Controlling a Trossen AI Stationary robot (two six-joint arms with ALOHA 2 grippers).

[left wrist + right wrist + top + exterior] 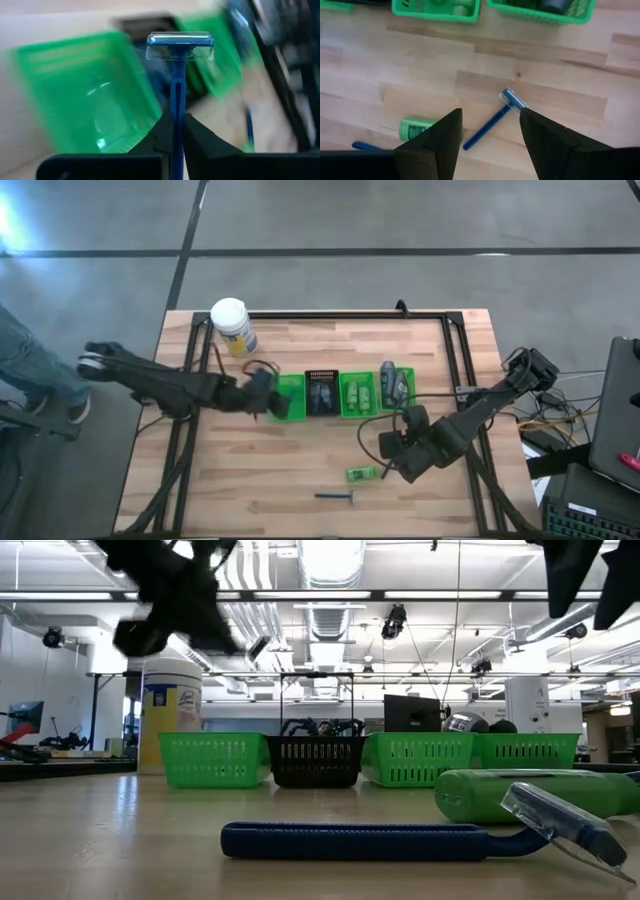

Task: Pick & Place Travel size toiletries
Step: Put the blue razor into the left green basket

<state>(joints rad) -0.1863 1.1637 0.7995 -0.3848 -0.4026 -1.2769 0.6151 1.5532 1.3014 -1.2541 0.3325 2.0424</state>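
Observation:
My left gripper hovers at the leftmost green basket and is shut on a blue razor. My right gripper hangs open above the table nearer the front. In the right wrist view its fingers stand on either side of a second blue razor lying flat on the wood, without touching it. A green mini bottle lies on its side next to it, and a third razor lies flat near the front edge. Bottles and grey tubes sit in the two right-hand green baskets. My left gripper pinches the razor's blue handle between its two fingers. The handle runs on along the line of the fingers, and the head stands out well beyond the fingertips. The razor is lifted clear, over the green basket.
A black basket stands between the green ones in a row across the table's middle. A big white jar with a yellow label stands at the far left corner. A dark frame runs around the tabletop. Cables lie at the right.

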